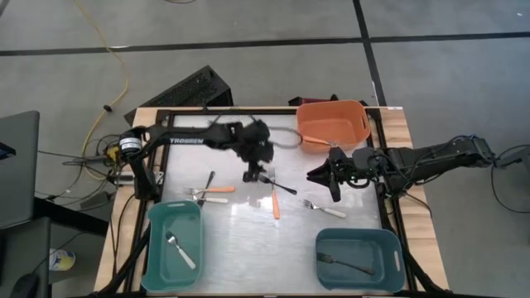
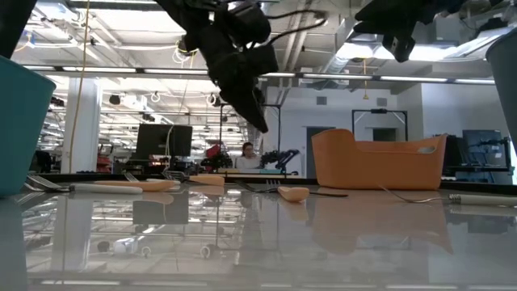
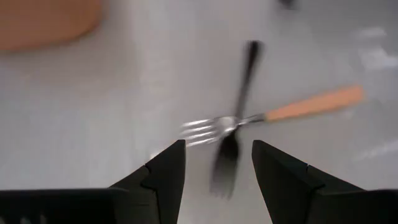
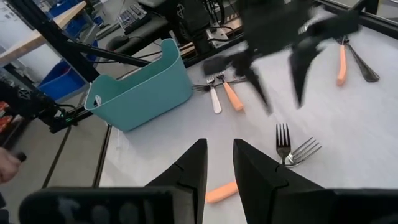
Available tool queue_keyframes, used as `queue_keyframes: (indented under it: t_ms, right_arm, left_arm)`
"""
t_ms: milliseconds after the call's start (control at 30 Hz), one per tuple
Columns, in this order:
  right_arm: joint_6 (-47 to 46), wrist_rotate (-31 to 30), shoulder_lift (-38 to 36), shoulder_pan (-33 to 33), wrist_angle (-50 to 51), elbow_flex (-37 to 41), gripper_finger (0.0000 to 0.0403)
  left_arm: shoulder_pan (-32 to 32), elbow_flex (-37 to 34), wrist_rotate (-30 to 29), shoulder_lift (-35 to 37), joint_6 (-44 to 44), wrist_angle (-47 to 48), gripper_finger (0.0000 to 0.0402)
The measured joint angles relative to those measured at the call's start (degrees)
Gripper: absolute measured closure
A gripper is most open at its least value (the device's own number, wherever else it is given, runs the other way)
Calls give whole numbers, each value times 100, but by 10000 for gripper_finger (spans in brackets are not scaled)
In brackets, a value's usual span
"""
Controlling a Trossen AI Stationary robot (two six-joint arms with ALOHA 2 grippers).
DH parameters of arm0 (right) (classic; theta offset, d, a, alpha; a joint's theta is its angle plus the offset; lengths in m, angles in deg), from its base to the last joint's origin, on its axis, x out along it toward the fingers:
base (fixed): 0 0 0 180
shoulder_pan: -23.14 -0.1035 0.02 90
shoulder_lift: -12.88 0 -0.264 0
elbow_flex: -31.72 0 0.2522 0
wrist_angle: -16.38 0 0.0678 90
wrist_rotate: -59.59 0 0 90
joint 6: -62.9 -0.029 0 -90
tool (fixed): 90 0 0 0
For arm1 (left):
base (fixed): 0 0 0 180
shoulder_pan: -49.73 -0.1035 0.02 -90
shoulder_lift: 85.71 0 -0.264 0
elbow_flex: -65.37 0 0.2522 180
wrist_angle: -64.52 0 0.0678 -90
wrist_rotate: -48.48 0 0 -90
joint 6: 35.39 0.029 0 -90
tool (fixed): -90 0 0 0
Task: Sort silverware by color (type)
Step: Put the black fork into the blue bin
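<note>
Two crossed forks, black-handled fork [image 3: 239, 112] over orange-handled fork [image 3: 273, 115], flat on the table [image 1: 240, 228] just below the left end effector [image 3: 217, 171], fingers apart; thin, stiff, slippery, best pinched mid-handle; right end effector [image 4: 219, 163] nearby, fingers slightly apart

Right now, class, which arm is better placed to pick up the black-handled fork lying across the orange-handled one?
Probably the left. Its open pincer hangs directly above the black-handled fork, which crosses the orange-handled fork. The right pincer is farther to the side, nearer the white-handled fork.
</note>
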Motion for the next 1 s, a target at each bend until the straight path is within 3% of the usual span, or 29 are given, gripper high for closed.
queue_keyframes:
  t_ms: [233, 433, 567, 1000]
  right_arm:
    - [-2, 2, 2, -26, -6, 0, 302]
    - [4, 2, 0, 11, -4, 0, 302]
    - [2, 0, -1, 34, -1, 0, 302]
    - [-3, 4, 2, -17, 29, 0, 302]
  left_arm:
    - [586, -784, -471, -4, 878, -1339, 232]
    - [665, -1178, -494, -164, 416, -2860, 232]
    - [692, -1085, -477, -586, -7, -3254, 232]
    - [1093, -674, -1199, -1256, -585, -2803, 232]
